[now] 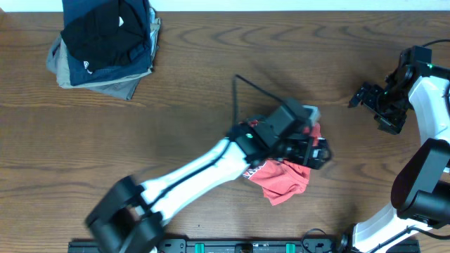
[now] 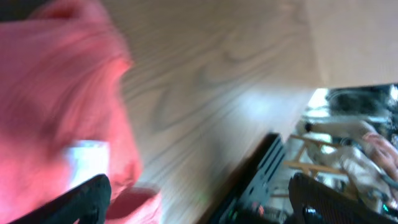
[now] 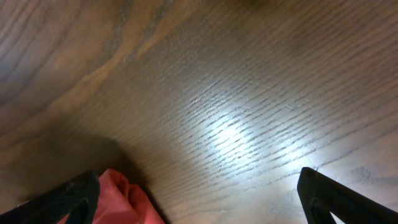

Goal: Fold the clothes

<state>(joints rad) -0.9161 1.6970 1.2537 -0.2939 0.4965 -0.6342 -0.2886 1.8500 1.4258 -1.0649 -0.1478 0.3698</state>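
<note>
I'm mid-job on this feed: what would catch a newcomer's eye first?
The crumpled red shirt at mid-table stands out first, with the left arm stretched over it and the left gripper open at its upper edge. Next comes the stack of folded dark clothes at the far left corner. The right gripper hangs open at the right side.

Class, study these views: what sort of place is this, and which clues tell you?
Probably a robotics lab bench for folding practice: two robot arms at a wooden table, a crumpled coral T-shirt, a stack of folded garments.
</note>
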